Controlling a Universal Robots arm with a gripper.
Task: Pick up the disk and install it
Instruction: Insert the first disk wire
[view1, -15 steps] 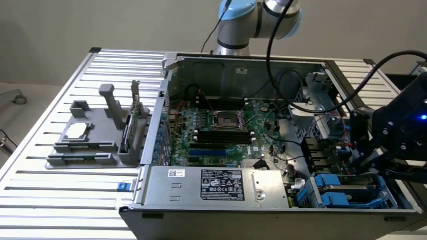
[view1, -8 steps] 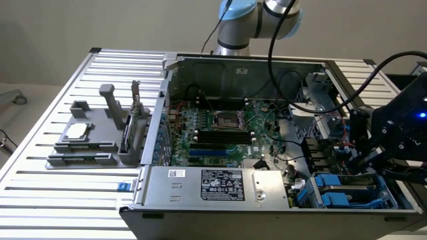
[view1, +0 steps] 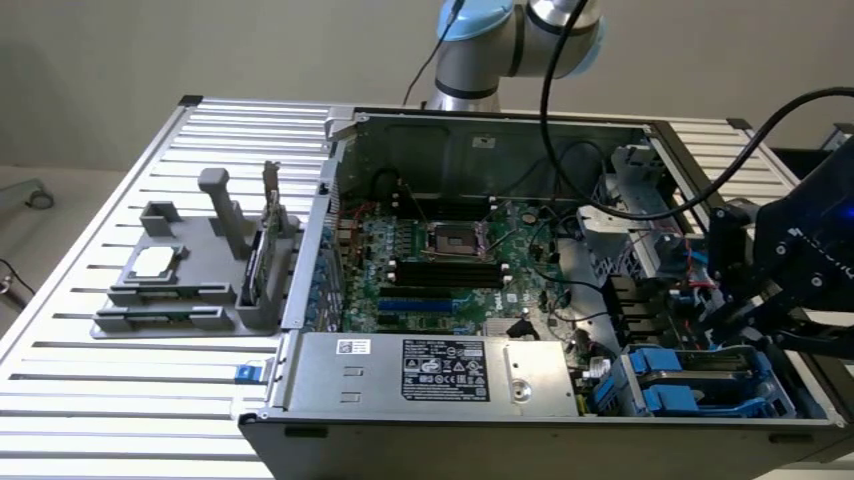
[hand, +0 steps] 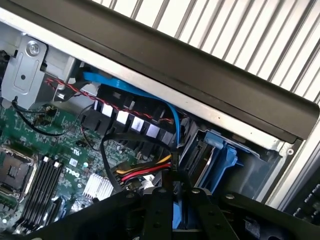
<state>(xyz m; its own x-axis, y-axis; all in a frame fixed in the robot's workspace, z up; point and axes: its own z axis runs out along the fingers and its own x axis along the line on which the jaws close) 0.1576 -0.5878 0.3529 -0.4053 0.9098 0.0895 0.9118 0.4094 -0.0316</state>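
Jaws: black gripper (hand: 175, 192) is shut narrow, not holding the blue-framed flat disk (hand: 175, 217).
Disk pos: seated in blue plastic drive bay (view1: 694, 375), at exterior view's right of open grey PC case (view1: 534, 440).
Axis: disk is showing edge-on; can't tell long axis.

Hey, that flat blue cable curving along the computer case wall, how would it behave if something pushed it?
The flat blue cable is probably floppy, since it hangs in a loose arc. It looks thin, so it is likely light. A push might snag it on the red-and-black twisted wire running next to it.
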